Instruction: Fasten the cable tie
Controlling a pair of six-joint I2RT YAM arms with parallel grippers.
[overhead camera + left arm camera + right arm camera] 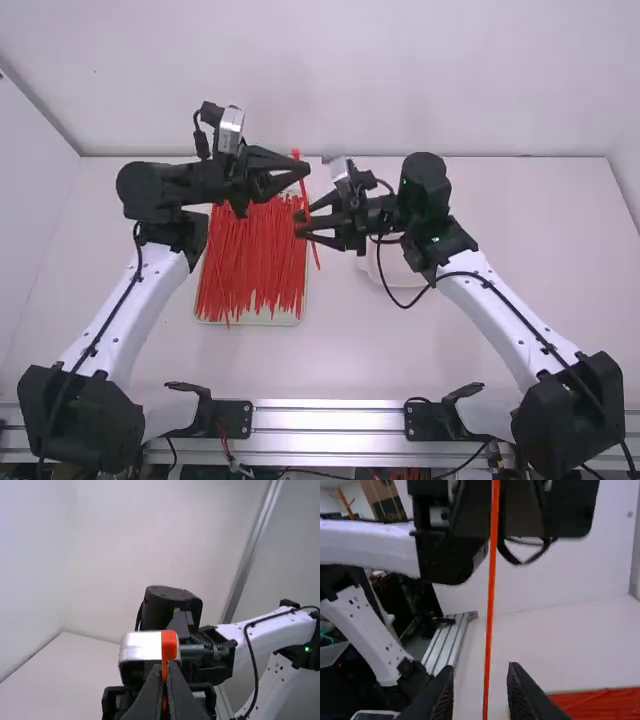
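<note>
A single red cable tie [305, 205] hangs upright above the table, pinched near its upper end by my left gripper [296, 176], which is shut on it. In the left wrist view the tie [164, 672] runs up between the closed fingers [150, 695]. My right gripper [303, 222] sits lower on the same tie, open, one finger on each side of the strand. In the right wrist view the tie [491, 580] passes straight between the spread fingers [442, 695], not touching either of them.
A pile of red cable ties [250, 255] lies on a flat tray [292, 318] under the left arm; it also shows as the red pile [600, 700]. A white container [388, 268] sits beneath the right arm. Bare table lies to the right.
</note>
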